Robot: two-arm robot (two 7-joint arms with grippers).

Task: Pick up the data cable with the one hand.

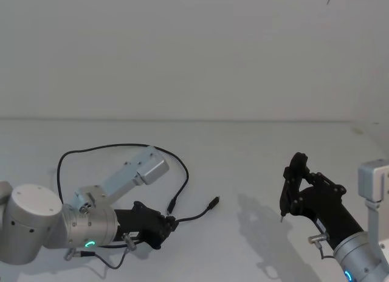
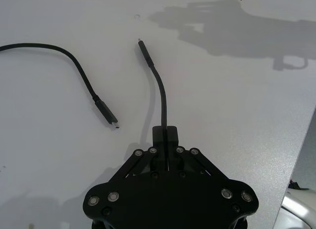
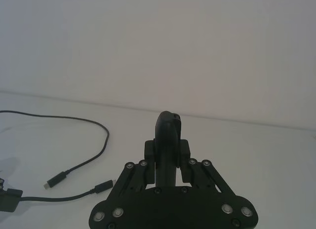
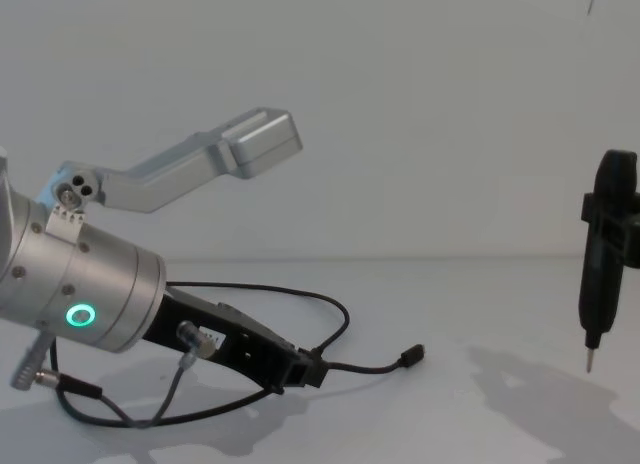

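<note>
The data cable is a thin black line looping over the white table behind my left arm. Its two plug ends lie near the table's middle. My left gripper, black on a silver wrist with a green ring light, sits low over the table and is shut on the cable a short way behind one plug. The other plug lies free beside it. In the chest view the left gripper pinches the cable, with the plug sticking out ahead.
My right gripper hovers at the right, shut on a slim black pen-like tool whose metal tip points down above the table. A silver bracket juts from the left wrist. A white wall stands behind the table.
</note>
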